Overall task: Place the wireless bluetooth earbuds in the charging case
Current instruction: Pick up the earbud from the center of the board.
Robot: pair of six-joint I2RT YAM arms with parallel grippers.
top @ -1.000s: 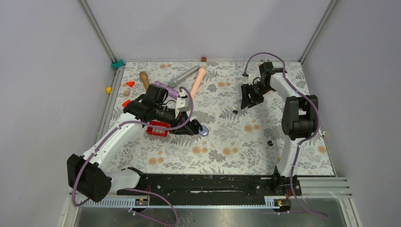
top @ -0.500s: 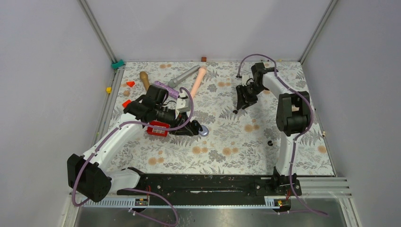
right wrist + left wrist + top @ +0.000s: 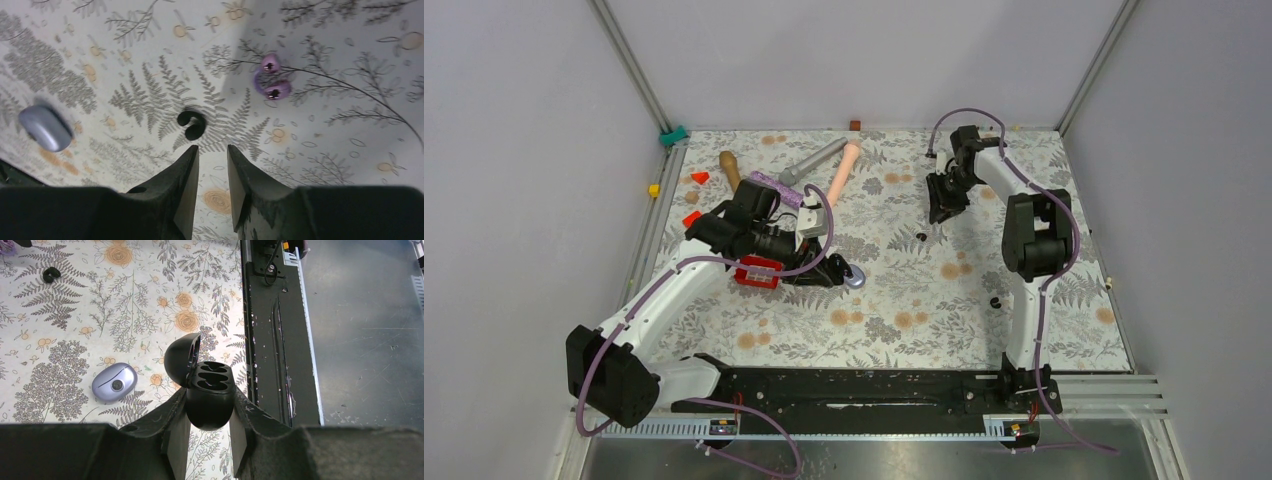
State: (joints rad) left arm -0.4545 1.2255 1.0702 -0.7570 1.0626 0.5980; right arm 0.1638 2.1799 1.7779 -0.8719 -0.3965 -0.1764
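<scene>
With my left gripper (image 3: 209,412) clamping the open black charging case (image 3: 210,387), I'd lower my parted, empty right gripper (image 3: 212,150) squarely astride the apparent black earbud (image 3: 191,124).

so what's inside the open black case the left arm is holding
Two dark wells in the black case, both apparently empty, no earbud seated. Their bottoms are too dark to see.
</scene>
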